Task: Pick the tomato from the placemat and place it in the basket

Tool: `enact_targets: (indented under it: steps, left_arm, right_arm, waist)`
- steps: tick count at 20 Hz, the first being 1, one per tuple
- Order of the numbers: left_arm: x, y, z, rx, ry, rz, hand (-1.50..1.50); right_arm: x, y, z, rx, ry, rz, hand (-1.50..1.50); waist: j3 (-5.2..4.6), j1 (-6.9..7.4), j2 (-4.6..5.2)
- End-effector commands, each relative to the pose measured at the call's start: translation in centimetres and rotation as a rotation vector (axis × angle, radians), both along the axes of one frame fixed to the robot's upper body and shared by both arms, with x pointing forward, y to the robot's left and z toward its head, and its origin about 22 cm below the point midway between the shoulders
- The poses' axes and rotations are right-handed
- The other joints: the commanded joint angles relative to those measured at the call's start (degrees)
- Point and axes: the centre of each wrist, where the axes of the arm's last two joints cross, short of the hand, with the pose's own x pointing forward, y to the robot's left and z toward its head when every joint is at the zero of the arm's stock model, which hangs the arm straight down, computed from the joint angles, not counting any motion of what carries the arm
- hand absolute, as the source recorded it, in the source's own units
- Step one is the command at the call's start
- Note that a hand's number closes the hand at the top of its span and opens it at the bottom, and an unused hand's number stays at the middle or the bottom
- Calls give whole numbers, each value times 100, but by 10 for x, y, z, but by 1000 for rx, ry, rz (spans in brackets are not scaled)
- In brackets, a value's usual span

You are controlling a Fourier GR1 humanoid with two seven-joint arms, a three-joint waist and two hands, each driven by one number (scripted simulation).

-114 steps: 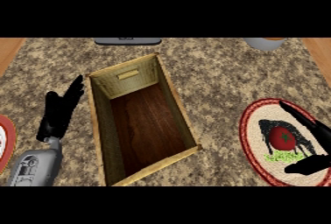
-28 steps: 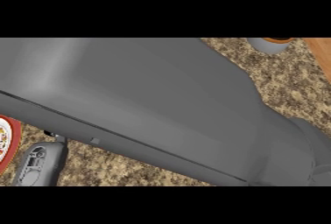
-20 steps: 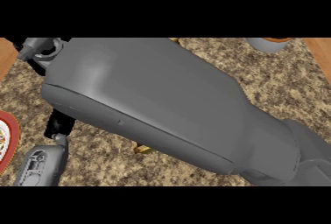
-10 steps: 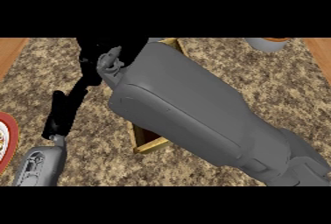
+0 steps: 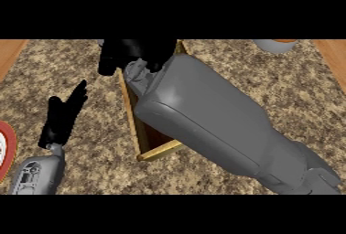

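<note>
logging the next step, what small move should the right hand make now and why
Probably nudge the right hand a little rightward: it hangs over the far left rim of the basket, partly above the counter, and the tomato is hidden.

Right forearm (image 5: 209,123) lies slantwise over nearly the whole basket (image 5: 130,114), so only its left wall and near corner show, and the opening's blocked from above. Left hand (image 5: 61,121) stands just left of that wall, with a narrow strip of table (image 5: 101,125) between. Plate (image 5: 4,148) hugs the left edge. Open table runs down the right side, below the bowl (image 5: 273,45).
</note>
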Motion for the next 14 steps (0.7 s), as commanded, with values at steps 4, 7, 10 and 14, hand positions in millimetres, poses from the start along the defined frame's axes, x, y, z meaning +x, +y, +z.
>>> enact_targets:
  steps: [4, 7, 10, 14]
  left_arm:
    - [2, 2, 3, 17, -3, 16, 0]
    - [-8, 12, 0, -4, 11, 59, 0]
    - [-9, 15, -12, 12, 21, 85, 0]
    - [-12, 15, 5, 5, 5, 58, 0]
  right_arm:
    - [-7, -26, 18, 267, -51, -231, -150]
    - [6, -81, 20, 362, -44, -327, -150]
    - [-18, -99, 17, 345, 2, -327, -150]
    - [-40, -158, 0, 358, -38, -348, -150]
  waist:
    - [2, -135, -27]
    - [15, -206, -64]
    - [8, -376, -83]
    - [13, -276, -64]
